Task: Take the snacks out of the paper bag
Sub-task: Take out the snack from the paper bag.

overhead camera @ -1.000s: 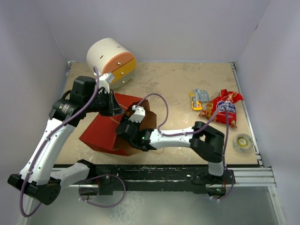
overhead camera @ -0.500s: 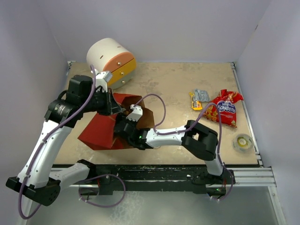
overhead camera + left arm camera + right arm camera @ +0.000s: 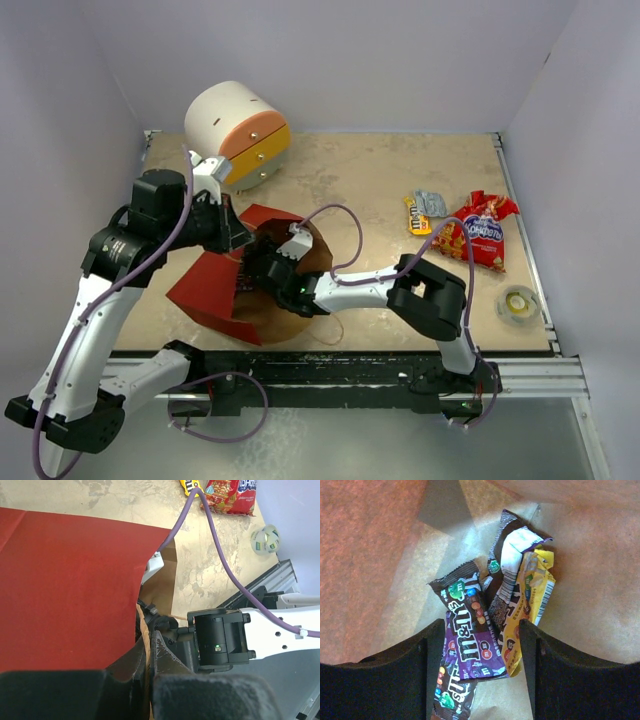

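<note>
The paper bag, red outside and kraft brown inside, lies on its side at the table's left. My left gripper is shut on the bag's upper rim; in the left wrist view the brown edge sits pinched between the jaws beside the red wall. My right gripper reaches into the bag's mouth. Inside, it stands open over several snacks: a purple packet, a brown packet, a yellow packet. The purple one lies between the fingers, untouched by them.
A big red snack bag, a yellow packet and a grey packet lie on the table at the right. A tape roll sits near the right front edge. The white drawer unit stands behind the bag.
My left arm has pulled the bag's rim up and left, widening the mouth. The right gripper has reached further into the bag.
</note>
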You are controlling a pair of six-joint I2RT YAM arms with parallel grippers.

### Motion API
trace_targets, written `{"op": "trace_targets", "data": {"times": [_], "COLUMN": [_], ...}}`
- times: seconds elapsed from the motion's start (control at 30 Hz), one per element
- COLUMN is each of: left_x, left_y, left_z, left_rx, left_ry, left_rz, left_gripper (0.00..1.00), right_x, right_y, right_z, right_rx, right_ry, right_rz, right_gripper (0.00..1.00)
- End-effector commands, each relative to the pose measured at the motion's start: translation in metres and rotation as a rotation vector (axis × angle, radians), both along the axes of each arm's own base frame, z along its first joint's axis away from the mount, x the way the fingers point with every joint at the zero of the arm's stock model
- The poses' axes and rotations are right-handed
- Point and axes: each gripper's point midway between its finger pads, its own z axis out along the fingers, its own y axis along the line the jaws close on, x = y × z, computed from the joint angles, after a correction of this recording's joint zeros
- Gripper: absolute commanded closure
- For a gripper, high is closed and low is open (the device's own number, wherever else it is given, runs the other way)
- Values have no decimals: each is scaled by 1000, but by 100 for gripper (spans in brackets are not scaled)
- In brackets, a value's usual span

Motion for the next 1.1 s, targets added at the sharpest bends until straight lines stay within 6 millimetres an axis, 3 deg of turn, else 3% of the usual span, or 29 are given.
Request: {"op": "trace_targets", "data": {"times": [0.0, 0.1, 0.33, 0.5, 0.6, 0.8, 0.87, 1.0, 1.07], "left_x": [6, 9, 10, 7, 6, 6, 6, 8, 9], "left_y": [-2, -4, -5, -6, -6, -6, -6, -5, -3], "left_z": [6, 7, 10, 8, 9, 8, 6, 3, 1], "left_rx": [4, -2, 2, -7, -6, -13, -11, -4, 1], "left_ry": [-50, -50, -55, -45, -41, -30, -25, -18, -16], "left_rz": [-18, -27, -37, -43, -41, -32, -28, -18, -6], "left_gripper": [100, 100, 100, 100, 100, 100, 100, 100, 100], "right_x": [11, 5, 2, 8, 15, 26, 30, 38, 40], "right_y": [-14, -21, -24, -15, -4, -3, 1, 6, 3], "right_z": [13, -4, -23, -38, -35, -37, -27, -7, 5], "right_rx": [67, 60, 7, 17, 11, 12, 34, 34, 18], "right_ry": [18, 75, 125, 160, 141, 153, 129, 67, 41], "right_rz": [-117, -135, -145, -141, -111, -110, -86, -39, -29], "right_gripper": [37, 37, 38, 43, 44, 64, 82, 100, 100]}}
